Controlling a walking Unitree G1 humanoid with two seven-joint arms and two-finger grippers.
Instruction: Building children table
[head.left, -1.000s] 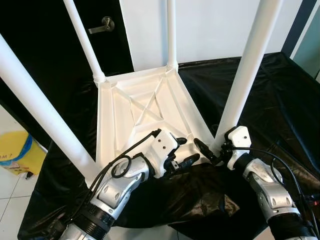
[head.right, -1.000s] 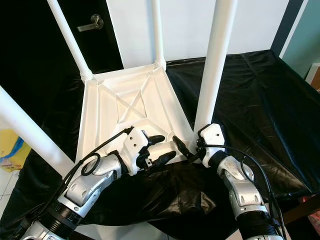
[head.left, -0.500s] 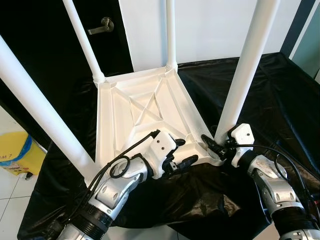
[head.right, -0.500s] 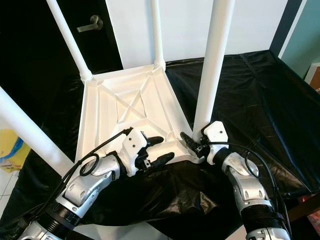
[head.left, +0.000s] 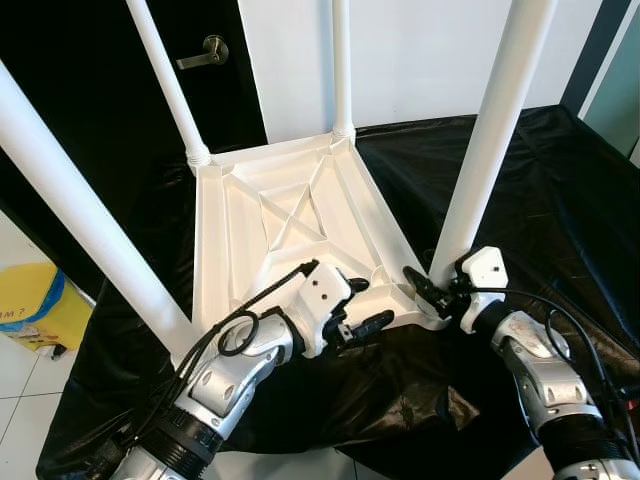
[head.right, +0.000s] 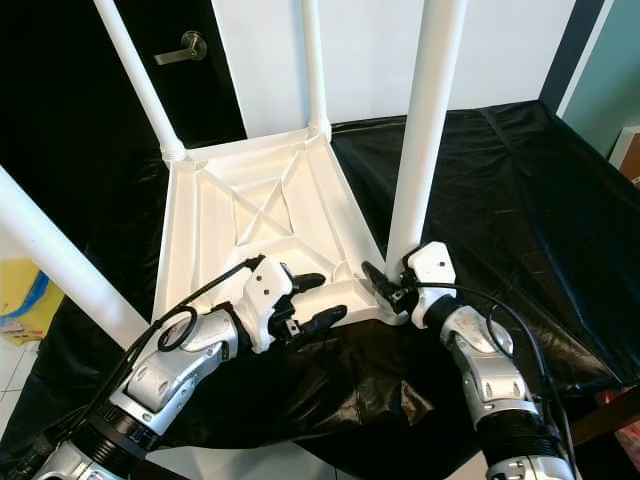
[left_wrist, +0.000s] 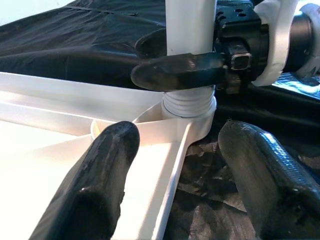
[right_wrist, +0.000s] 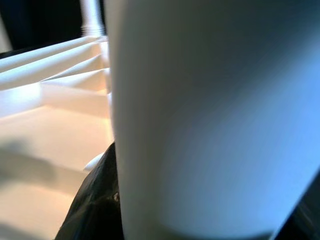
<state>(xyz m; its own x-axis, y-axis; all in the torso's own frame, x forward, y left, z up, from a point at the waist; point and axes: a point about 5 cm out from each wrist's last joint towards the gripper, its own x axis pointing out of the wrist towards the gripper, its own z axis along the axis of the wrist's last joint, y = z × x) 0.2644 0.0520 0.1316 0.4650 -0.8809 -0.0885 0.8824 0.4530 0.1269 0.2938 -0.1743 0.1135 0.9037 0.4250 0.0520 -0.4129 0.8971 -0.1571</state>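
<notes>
A white children's table (head.left: 210, 250) lies upside down on a black sheet, its ribbed underside facing up and its legs pointing up. My right gripper (head.left: 434, 286) is at the base of the near right leg (head.left: 485, 140), shut on it just above the threaded collar (left_wrist: 189, 107). One of its fingers (left_wrist: 180, 70) lies flat across the leg, and the other is hidden behind it. That leg (right_wrist: 210, 115) looms close in the right wrist view. My left gripper (head.left: 372, 300) is open and straddles the table's near rim, one finger (left_wrist: 100, 175) inside the rim and one (left_wrist: 265, 170) over the sheet.
The near left leg (head.left: 80, 215) and two far legs (head.left: 165, 80) (head.left: 342, 60) stand upright. The black sheet (head.left: 560, 200) spreads wide to the right. A dark door with a lever handle (head.left: 210, 48) is behind, and a yellow bin (head.left: 35, 305) stands on the floor at left.
My right gripper has shifted slightly to the right, still at the base of the near right leg. The left gripper has stayed at the rim.
</notes>
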